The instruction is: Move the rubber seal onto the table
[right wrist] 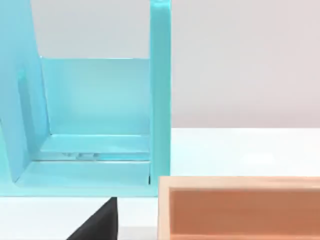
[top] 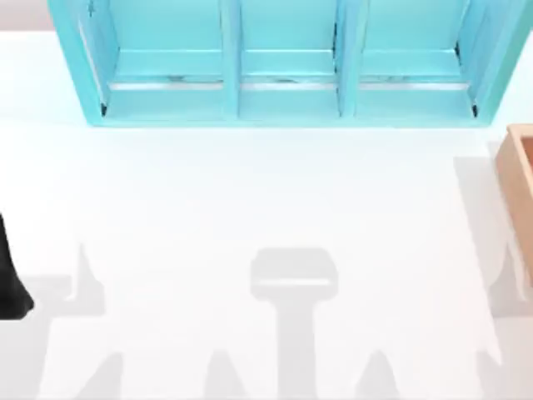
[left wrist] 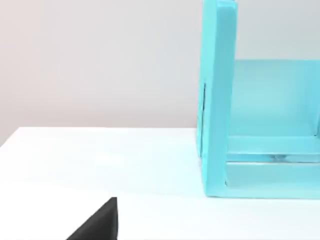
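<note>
Rubber seal's bearing from either arm cannot be told; wooden box [top: 518,179] lies at tabletop [top: 250,192] right, jaws' state undeterminable.

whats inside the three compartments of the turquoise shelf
The turquoise shelf stands at the table's far edge. All three compartments look bare, only turquoise floors and back panels. Dividers hide some inner corners. The wooden box sits at the right.

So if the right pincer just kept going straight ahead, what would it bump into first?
Most likely the turquoise shelf, at its right end compartment, which the right pincer points toward. The wooden box sits close beside that line and nearer, so it might get clipped first; depth is unclear.
</note>
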Controlling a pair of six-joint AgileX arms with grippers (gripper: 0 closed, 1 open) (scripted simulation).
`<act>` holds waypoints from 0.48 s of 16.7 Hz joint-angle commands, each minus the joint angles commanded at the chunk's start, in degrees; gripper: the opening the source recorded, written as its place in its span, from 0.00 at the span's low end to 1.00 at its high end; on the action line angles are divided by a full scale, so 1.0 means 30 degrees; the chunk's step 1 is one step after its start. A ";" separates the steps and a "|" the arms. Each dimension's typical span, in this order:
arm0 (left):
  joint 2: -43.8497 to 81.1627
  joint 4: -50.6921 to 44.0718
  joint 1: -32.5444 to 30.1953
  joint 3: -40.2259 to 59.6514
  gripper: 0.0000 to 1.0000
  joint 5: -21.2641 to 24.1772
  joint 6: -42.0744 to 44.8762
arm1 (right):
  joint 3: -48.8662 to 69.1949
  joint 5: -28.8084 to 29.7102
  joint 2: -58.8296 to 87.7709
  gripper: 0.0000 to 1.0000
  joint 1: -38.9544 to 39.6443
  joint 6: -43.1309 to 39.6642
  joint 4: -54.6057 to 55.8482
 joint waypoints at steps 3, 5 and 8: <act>0.0000 0.0000 0.0000 0.0000 1.00 0.0000 0.0000 | 0.0174 0.0005 0.0204 1.00 -0.0059 -0.0054 -0.0177; 0.0000 0.0000 0.0000 0.0000 1.00 0.0000 0.0000 | 0.1044 0.0020 0.1203 1.00 -0.0333 -0.0313 -0.1032; 0.0000 0.0000 0.0000 0.0000 1.00 0.0000 0.0000 | 0.3604 0.0024 0.4173 1.00 -0.1043 -0.1016 -0.3517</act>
